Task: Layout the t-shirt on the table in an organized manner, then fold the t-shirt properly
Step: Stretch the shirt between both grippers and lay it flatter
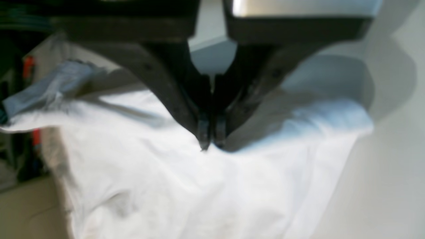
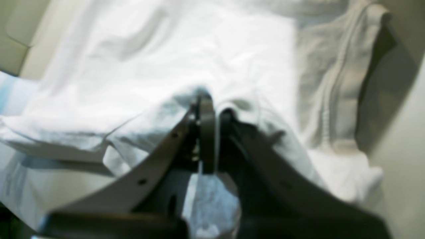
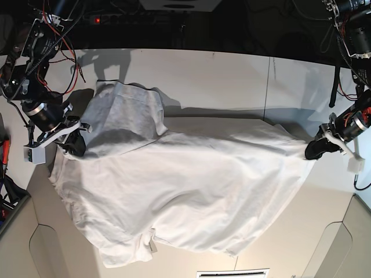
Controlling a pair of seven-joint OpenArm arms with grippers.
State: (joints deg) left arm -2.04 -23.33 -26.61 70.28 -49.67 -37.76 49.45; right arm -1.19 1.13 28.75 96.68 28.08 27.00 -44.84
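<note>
- The t-shirt (image 3: 191,191), white and wrinkled, is shown spread across the middle of the bench (image 3: 232,75), with its lower edge lying near the bench's front edge in the base view.
- One part of the t-shirt, at its far left corner in the base view, is seen folded back over the body of the garment, so that a greyer, shaded panel is shown lying on top.
- The right pincer (image 3: 74,145) is seen at the left edge of the t-shirt in the base view; in the right wrist view the right pincer (image 2: 208,116) is shown pressed together on a raised fold of cloth, which is bunched around the tips.
- A ribbed, stitched hem (image 2: 335,93) is shown beside the right pincer in the right wrist view, running away from it along the t-shirt's edge.
- The left pincer (image 3: 316,149) is seen at the opposite, right-hand edge of the t-shirt in the base view, where the cloth is drawn out into a point toward it.
- In the left wrist view the left pincer (image 1: 211,136) is shown pressed together, its tips meeting the t-shirt (image 1: 199,186) at a small crease; the cloth is pinched there.
- The bare bench (image 1: 391,166) is shown just beside the t-shirt's edge in the left wrist view.
- A thin dark seam line (image 3: 266,87) is seen crossing the bench behind the t-shirt.
</note>
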